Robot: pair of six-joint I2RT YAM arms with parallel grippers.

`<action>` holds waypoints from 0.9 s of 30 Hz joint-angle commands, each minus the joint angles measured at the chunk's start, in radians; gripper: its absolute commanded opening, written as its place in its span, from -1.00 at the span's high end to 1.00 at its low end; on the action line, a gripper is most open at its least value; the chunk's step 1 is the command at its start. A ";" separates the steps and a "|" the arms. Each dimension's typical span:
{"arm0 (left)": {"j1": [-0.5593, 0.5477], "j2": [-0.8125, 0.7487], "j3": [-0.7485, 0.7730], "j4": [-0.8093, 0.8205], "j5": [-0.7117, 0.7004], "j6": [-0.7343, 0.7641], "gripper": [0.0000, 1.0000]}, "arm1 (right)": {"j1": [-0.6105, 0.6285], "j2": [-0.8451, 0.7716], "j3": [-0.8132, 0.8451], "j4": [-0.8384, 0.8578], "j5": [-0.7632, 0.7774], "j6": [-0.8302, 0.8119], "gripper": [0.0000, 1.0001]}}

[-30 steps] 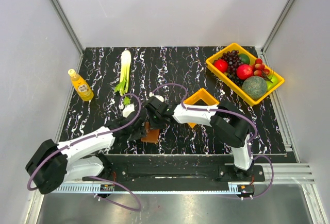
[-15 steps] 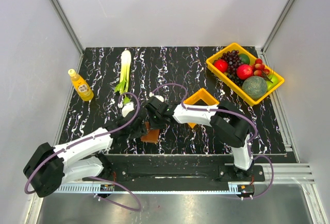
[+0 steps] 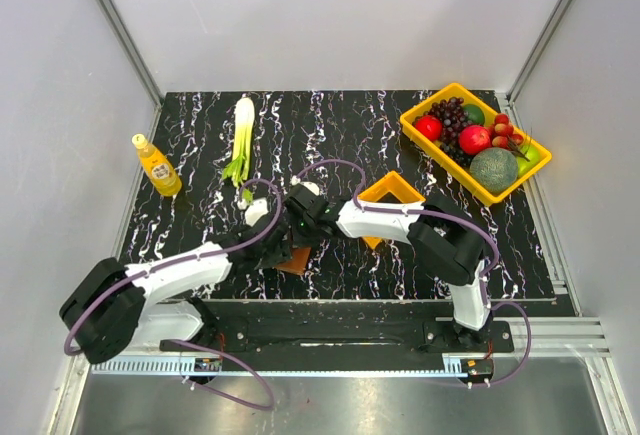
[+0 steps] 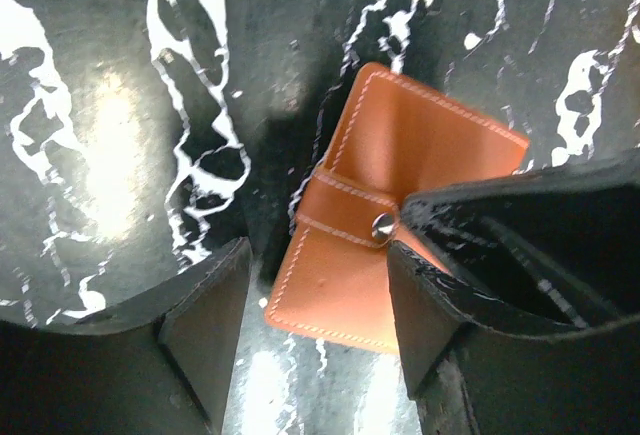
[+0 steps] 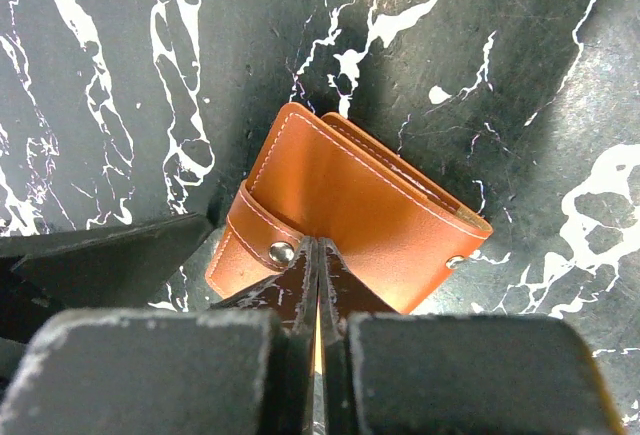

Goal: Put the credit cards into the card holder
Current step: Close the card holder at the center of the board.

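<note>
The holder (image 5: 345,200) lay folded on the table (image 5: 120,75), toward its front, between the 2 grippers. The right gripper (image 5: 318,260) had its fingers pressed together, holding nothing, with the tips over the middle of the holder, beside the snap (image 5: 282,251). The left gripper (image 4: 318,260) stood spread with 1 finger on each side of the holder's near corner; whether either touched it could not be told.

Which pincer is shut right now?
The right pincer: jaws pressed together at the card holder's strap. The left pincer stands open around it.
</note>
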 commanded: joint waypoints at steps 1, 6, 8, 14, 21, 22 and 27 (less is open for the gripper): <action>-0.010 -0.106 -0.008 -0.144 -0.023 -0.004 -0.25 | 0.006 0.038 -0.025 -0.026 0.046 -0.016 0.97; 0.016 -0.179 0.068 -0.185 -0.091 0.058 -0.27 | 0.004 0.041 -0.024 -0.027 0.043 -0.018 0.97; 0.029 -0.174 0.072 -0.150 -0.082 0.078 -0.28 | 0.006 0.042 -0.024 -0.027 0.043 -0.020 0.97; 0.050 -0.064 0.090 -0.095 -0.065 0.094 -0.30 | 0.006 0.039 -0.024 -0.026 0.038 -0.021 0.98; 0.033 0.015 0.012 -0.041 0.026 0.063 -0.25 | 0.006 0.041 -0.024 -0.027 0.043 -0.024 0.97; 0.033 0.015 0.013 -0.047 0.020 0.063 -0.26 | 0.006 0.041 -0.024 -0.026 0.043 -0.024 0.97; 0.036 -0.063 0.051 -0.078 -0.042 0.069 -0.30 | 0.006 0.042 -0.025 -0.027 0.038 -0.024 0.97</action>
